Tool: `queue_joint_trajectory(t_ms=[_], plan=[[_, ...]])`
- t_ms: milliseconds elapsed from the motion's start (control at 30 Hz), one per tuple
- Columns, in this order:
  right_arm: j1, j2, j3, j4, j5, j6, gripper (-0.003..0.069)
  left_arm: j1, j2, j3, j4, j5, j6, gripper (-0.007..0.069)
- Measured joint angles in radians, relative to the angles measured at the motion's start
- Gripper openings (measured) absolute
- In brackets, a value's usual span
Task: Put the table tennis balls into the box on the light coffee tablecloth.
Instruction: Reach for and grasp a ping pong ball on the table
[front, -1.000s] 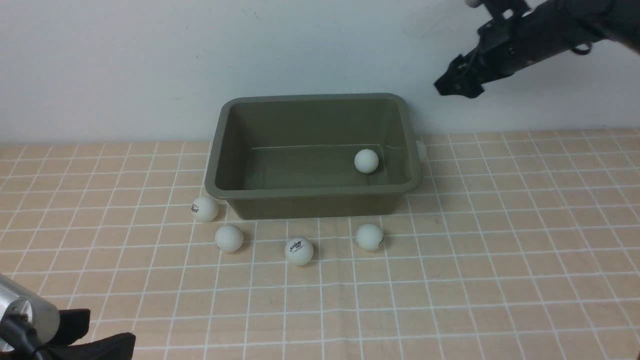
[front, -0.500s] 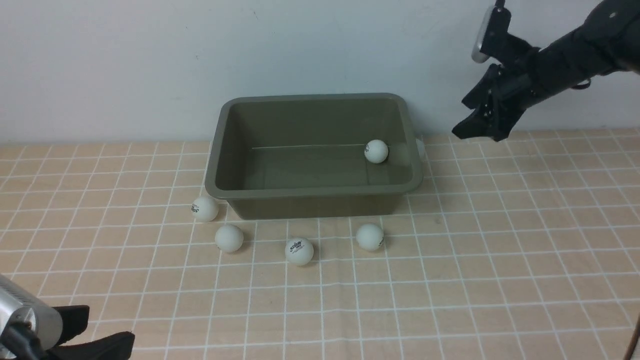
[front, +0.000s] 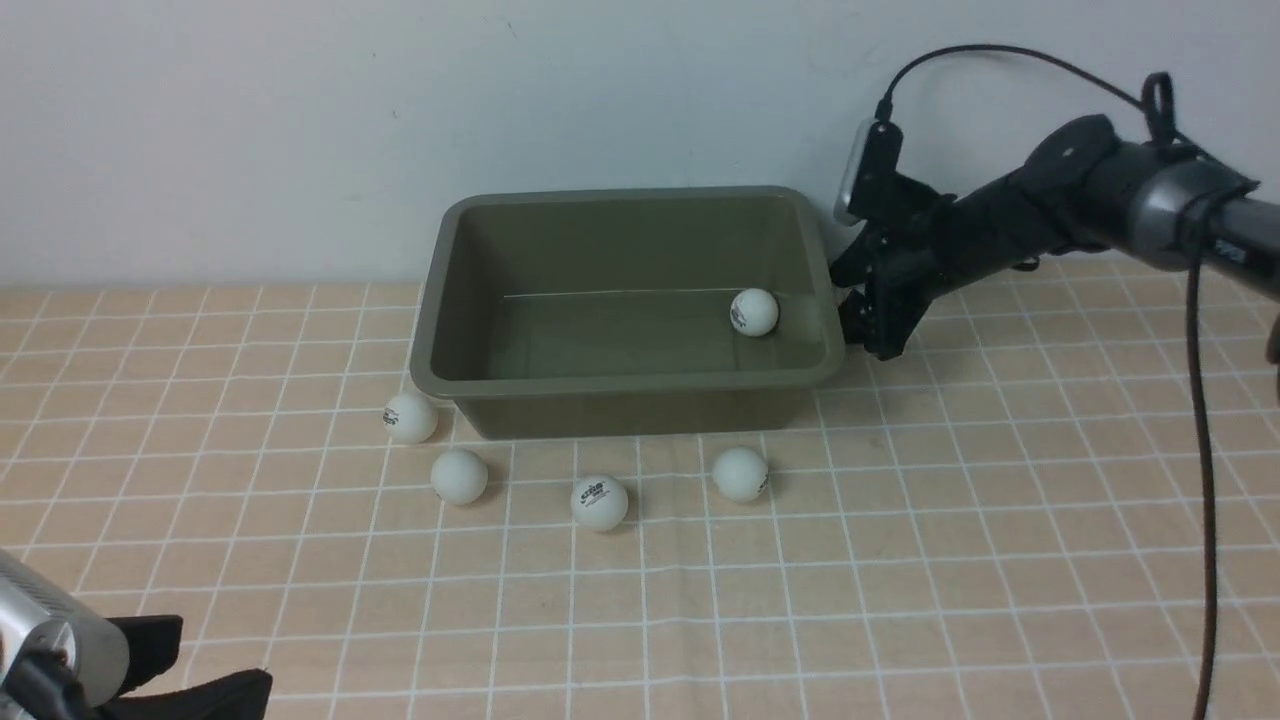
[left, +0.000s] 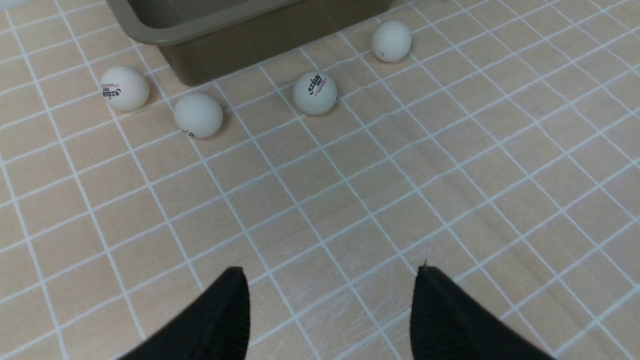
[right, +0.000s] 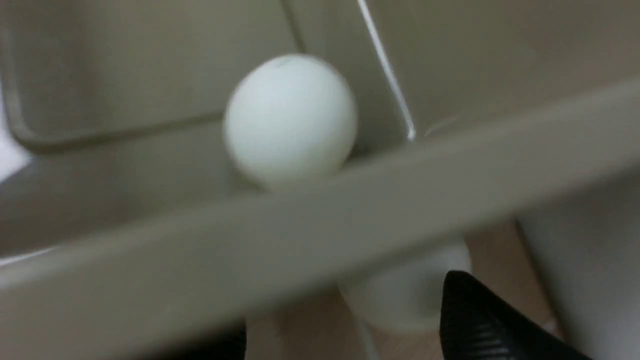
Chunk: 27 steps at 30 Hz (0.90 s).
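Note:
The olive-grey box stands on the light coffee tablecloth near the back wall. One table tennis ball lies inside it at the right end and shows blurred in the right wrist view. Several more balls lie on the cloth before the box, among them a logo ball and a plain one. My right gripper is down outside the box's right end, open, with another ball between its fingers under the rim. My left gripper is open and empty.
The box's right wall and rim run just in front of my right fingers. A white wall rises behind the box. A black cable hangs from the right arm. My left gripper sits at the front left corner.
My right arm has come down from high at the back right to the box's right end. The ball inside the box has rolled towards the far right corner. The left arm has stayed put.

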Motion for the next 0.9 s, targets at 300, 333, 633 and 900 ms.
queue_joint_trajectory(t_ms=[300, 333, 633, 900], plan=[[0.025, 0.021, 0.0, -0.001, -0.198, 0.024, 0.037, 0.0, 0.0, 0.0, 0.0, 0.028, -0.008, 0.0363], [0.026, 0.028, 0.0, -0.002, -0.208, 0.036, 0.0341, 0.0, 0.0, 0.0, 0.0, 0.028, -0.008, 0.0363], [0.025, 0.026, 0.0, -0.064, -0.237, 0.161, -0.0004, 0.0, 0.0, 0.0, 0.0, 0.027, -0.008, 0.0363], [0.017, -0.021, 0.0, -0.153, -0.165, 0.195, -0.0015, 0.0, 0.0, 0.0, 0.001, 0.027, -0.008, 0.0363]])
